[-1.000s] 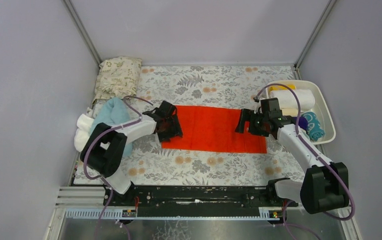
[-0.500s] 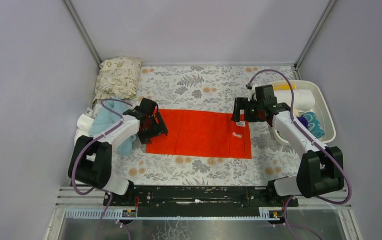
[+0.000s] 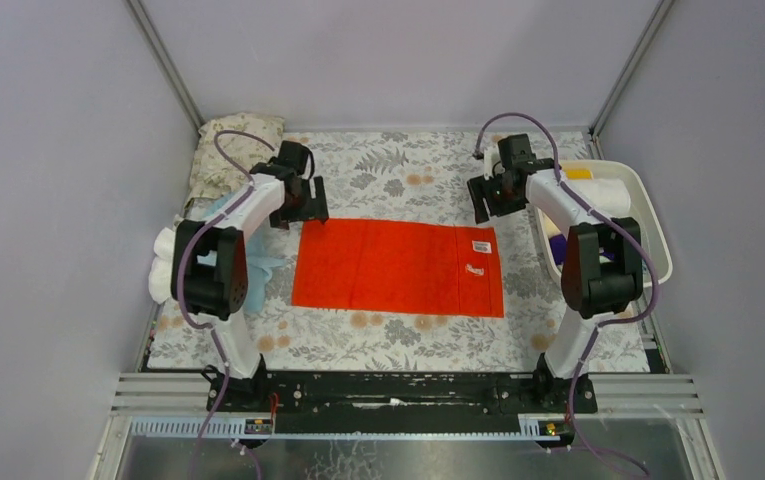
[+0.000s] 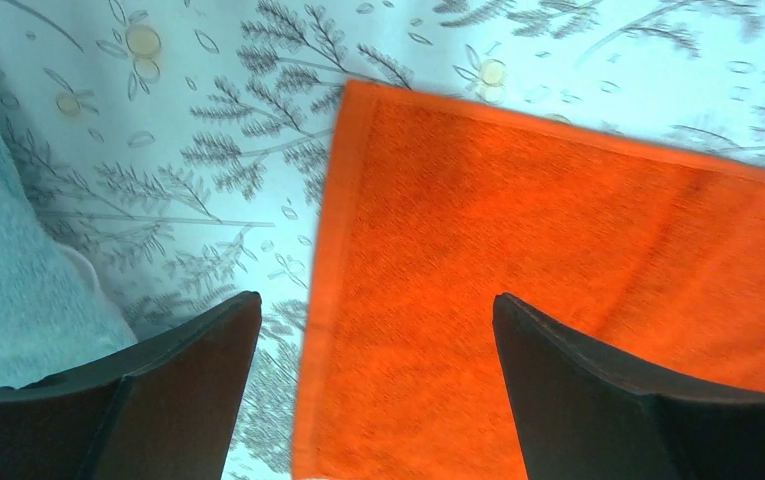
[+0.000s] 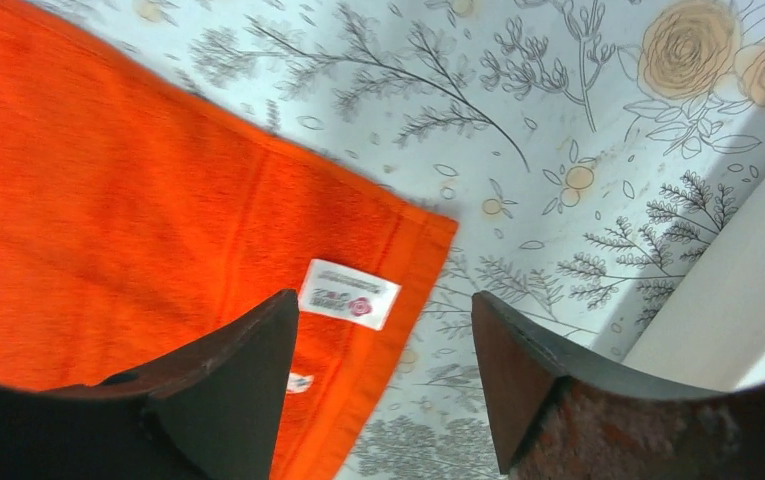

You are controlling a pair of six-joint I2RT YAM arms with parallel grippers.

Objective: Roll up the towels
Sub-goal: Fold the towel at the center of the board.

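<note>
lab booth: plain walls (image 3: pixel 388 60), metal frame (image 3: pixel 163 60)

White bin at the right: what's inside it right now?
A pale rolled towel, a yellow towel and a bit of purple cloth show. The right arm covers the rest of the bin.

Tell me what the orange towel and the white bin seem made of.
The orange towel: likely woven cotton, matte; fine ribbed weave, hemmed edge, sewn label. The white bin: probably plastic, smooth, slightly glossy; rigid rounded rim.
</note>
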